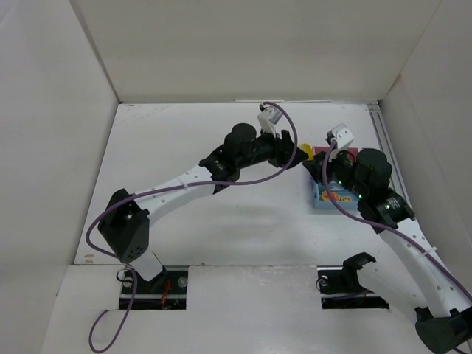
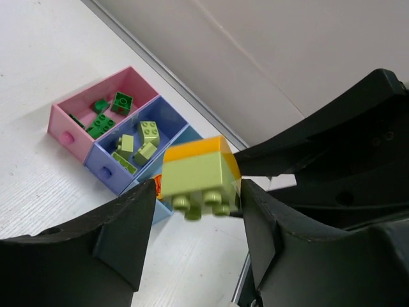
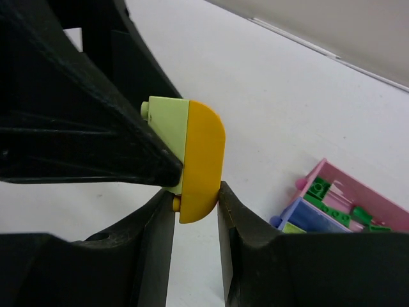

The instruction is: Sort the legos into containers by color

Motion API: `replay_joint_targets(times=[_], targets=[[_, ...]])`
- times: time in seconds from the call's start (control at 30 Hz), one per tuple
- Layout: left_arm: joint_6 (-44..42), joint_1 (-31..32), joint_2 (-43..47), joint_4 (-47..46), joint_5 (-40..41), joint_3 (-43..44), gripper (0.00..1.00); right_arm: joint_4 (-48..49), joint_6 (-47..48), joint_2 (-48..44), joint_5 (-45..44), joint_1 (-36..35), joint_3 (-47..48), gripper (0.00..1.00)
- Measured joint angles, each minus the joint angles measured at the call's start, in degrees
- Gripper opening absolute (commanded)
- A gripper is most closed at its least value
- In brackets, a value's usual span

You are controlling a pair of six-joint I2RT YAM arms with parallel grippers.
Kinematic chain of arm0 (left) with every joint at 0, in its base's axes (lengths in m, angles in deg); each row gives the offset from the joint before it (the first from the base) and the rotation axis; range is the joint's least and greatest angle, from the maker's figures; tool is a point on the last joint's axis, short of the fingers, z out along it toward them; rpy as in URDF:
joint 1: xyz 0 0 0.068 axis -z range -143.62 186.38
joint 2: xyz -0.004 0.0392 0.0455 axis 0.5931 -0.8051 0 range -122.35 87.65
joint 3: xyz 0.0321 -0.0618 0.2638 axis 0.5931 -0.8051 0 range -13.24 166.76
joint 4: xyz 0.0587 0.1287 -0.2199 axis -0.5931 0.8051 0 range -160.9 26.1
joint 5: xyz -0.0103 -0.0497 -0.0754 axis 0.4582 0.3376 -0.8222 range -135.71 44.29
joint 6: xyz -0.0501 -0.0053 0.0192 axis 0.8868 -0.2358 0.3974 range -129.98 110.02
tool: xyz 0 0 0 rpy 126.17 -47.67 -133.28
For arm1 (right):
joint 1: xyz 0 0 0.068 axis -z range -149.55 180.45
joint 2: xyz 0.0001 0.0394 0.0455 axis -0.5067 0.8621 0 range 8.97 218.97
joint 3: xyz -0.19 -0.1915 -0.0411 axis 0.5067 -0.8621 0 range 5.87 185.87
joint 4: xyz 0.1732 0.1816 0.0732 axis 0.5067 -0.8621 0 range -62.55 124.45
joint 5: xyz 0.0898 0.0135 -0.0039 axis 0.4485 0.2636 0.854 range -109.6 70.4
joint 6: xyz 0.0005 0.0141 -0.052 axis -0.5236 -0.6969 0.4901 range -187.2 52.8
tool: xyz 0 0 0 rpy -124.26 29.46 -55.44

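At the near edge of the white tabletop [image 1: 184, 147], both arm bases sit in cut-outs of a white ledge [image 1: 243, 295]. Purple cable [image 1: 88, 236] loops off the left arm. Surface is matte, with a faint grain in the wrist views.

Further in, both arms reach to right of centre and meet above the surface.
- Left end effector [image 2: 198, 192]: fingers still closing around a pale yellow-green studded plastic brick [image 2: 198, 176], studs pointing down.
- Right end effector [image 3: 195, 198]: fingers clamped on the lower end of an orange rounded plastic brick [image 3: 201, 153].
- The two bricks are joined face to face as one clump, held off the tabletop between the arms.

Just beyond the clump, on the right side, three shallow plastic trays stand joined in a row on the tabletop.
- Pink tray [image 2: 67, 125]: dark green bricks [image 2: 102, 121] inside.
- Lavender-blue tray [image 2: 105, 163]: loose pale green bricks [image 2: 149, 131] inside.
- Light blue tray [image 2: 160, 211]: mostly hidden behind the clump, with a bit of orange at its edge.

Farthest out, plain white wall panels [image 1: 243, 44] close the space on three sides. A grey strip [image 2: 166, 77] runs along the foot of the wall behind the trays.
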Motion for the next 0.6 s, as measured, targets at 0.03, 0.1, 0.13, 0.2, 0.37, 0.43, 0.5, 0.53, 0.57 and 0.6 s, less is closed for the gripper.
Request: replay_joint_targets(times=[0.03, 0.1, 0.13, 0.2, 0.37, 0.43, 0.5, 0.53, 0.57, 0.6], targets=[[0.0, 0.1, 0.0, 0.1, -0.1, 0.1, 0.52, -0.1, -0.3, -0.2, -1.3, 0.0, 0.0, 0.0], [0.0, 0.0, 0.0, 0.1, -0.2, 0.2, 0.5, -0.1, -1.3, -0.6, -3.7, 0.0, 0.0, 0.0], [0.0, 0.0, 0.0, 0.1, -0.3, 0.2, 0.45, -0.2, -1.8, -0.7, -4.7, 0.0, 0.0, 0.0], [0.0, 0.0, 0.0, 0.0, -1.0, 0.3, 0.26, -0.2, -2.9, -0.6, -6.2, 0.0, 0.0, 0.0], [-0.3, -0.2, 0.0, 0.3, -1.7, 0.6, 0.35, 0.4, -4.6, -0.5, -7.6, 0.0, -0.2, 0.0], [-0.3, -0.2, 0.0, 0.6, -1.8, 0.6, 0.43, 0.5, -4.7, -0.4, -7.3, -0.3, -0.2, 0.0], [-0.5, -0.2, 0.0, 0.7, -1.8, 0.6, 0.64, 0.5, -4.7, -0.3, -7.1, -0.8, -0.2, 0.0], [-0.4, -0.2, 0.0, 0.7, -1.8, 0.6, 0.68, 0.5, -4.7, -0.3, -7.0, -1.2, -0.2, 0.0], [-0.3, -0.2, 0.0, 0.8, -1.8, 0.6, 0.76, 0.5, -4.7, -0.3, -7.0, -1.6, -0.2, 0.0], [-0.2, -0.2, 0.0, 1.0, -1.7, 0.6, 0.76, 0.4, -4.6, -0.3, -7.3, -1.9, -0.2, 0.0]])
